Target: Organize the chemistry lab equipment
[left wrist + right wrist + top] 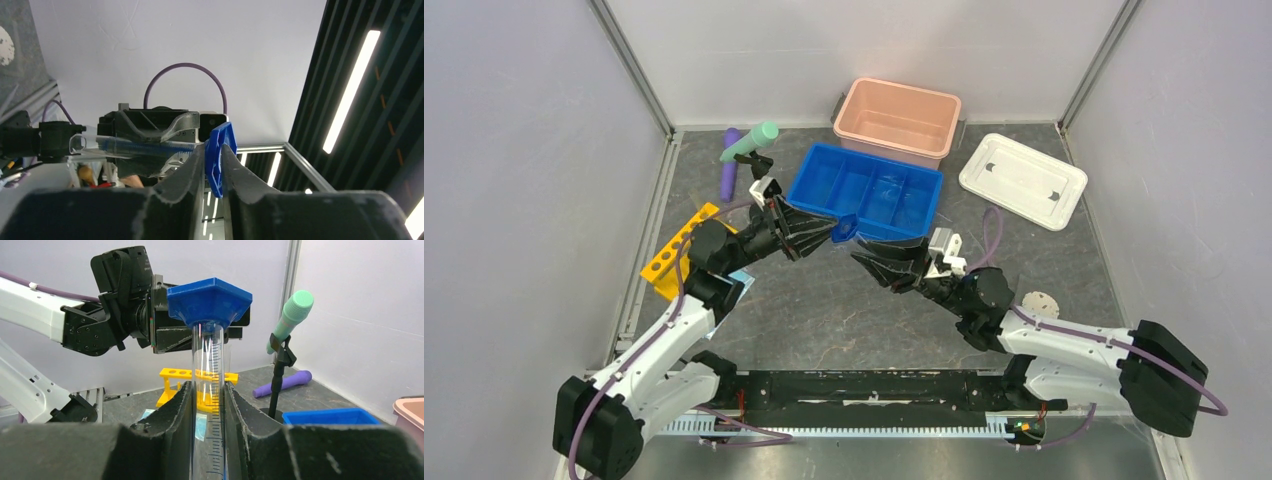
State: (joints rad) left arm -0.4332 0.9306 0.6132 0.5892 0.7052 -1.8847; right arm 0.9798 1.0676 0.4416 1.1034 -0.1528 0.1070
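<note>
My left gripper (pixel 832 232) is shut on a small blue funnel-like piece (pixel 845 228), edge-on between the pads in the left wrist view (pixel 220 150). That piece (pixel 209 302) caps a clear graduated tube (pixel 210 370). My right gripper (pixel 207 387) is shut on the tube, and both grippers meet above mid-table. The yellow holed rack (pixel 676 252) lies at the left. A black clamp stand (pixel 754 165) holds a mint-green tube (pixel 749 142). A purple tube (pixel 729 165) lies beside it. A light-blue mask (pixel 148 413) lies near the rack.
A blue divided tray (pixel 864 190) sits just behind the grippers. A pink bin (pixel 896 120) stands at the back. Its white lid (pixel 1022 180) lies at the back right. A small white disc (pixel 1041 303) lies by the right arm.
</note>
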